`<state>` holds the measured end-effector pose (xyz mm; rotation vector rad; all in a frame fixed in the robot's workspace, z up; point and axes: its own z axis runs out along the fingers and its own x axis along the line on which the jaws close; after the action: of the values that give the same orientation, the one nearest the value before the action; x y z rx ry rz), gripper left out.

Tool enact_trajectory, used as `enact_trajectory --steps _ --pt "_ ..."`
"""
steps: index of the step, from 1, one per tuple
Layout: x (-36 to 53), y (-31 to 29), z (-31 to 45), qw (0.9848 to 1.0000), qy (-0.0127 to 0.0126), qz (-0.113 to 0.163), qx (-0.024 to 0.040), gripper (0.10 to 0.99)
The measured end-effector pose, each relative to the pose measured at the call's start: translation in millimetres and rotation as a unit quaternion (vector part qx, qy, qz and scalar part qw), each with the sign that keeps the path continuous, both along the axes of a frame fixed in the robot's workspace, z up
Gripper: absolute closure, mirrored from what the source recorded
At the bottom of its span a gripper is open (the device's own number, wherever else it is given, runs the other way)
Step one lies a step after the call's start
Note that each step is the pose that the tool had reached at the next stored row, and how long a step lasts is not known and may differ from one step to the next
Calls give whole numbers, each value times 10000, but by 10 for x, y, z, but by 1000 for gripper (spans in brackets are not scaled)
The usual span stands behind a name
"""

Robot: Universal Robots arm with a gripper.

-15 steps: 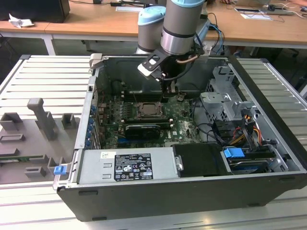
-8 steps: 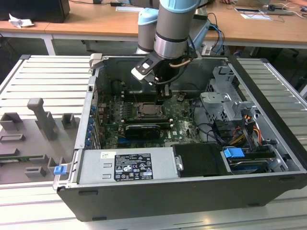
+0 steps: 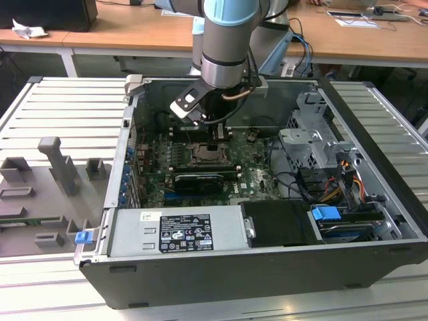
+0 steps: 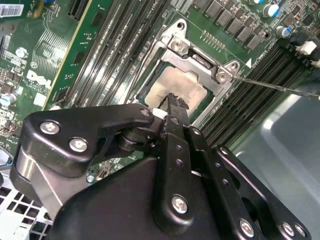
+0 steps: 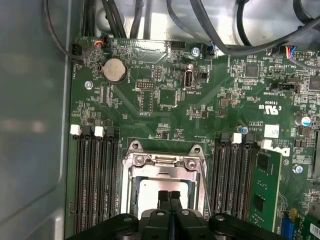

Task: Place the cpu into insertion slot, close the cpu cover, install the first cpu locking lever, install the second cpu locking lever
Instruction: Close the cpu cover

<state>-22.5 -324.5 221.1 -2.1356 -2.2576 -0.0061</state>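
The cpu (image 5: 150, 192) sits in its socket on the green board (image 5: 175, 110), and I see its pale grey top through the open middle of the cpu cover (image 5: 162, 162), which lies flat over it in both wrist views. I have the gripper (image 5: 170, 195) just above the cover's middle, its two black fingers pressed together with nothing between them; I cannot tell whether the tips touch the chip. In the second wrist view a thin metal lever (image 4: 275, 86) runs out from one corner of the cover, across the black memory slots (image 4: 240, 115) just beside it. A round coin battery (image 5: 114, 70) lies well apart from the cover. In the exterior view the arm (image 3: 227, 40) reaches down into the open computer case (image 3: 221, 277), over the cover.
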Motion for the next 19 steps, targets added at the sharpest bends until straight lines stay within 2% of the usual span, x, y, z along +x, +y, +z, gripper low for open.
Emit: enact_trajectory --steps 3,7,10,11,12,14,15,16,19 --pt "-24 0 -4 10000 -4 0 1 980" --pt "-108 0 -45 10000 -10 3 1 980" --pt "-208 0 -93 10000 -56 39 2 980" --pt "-240 1 -115 10000 -79 45 3 980" --pt "-261 0 -145 9999 -89 49 2 980" --pt "-264 -1 -163 9999 -89 51 0 980" --pt "-263 0 -112 9999 -90 50 3 980" --pt "-235 1 -91 9999 -89 51 3 980" --pt "-151 0 -90 10000 -83 51 2 980"
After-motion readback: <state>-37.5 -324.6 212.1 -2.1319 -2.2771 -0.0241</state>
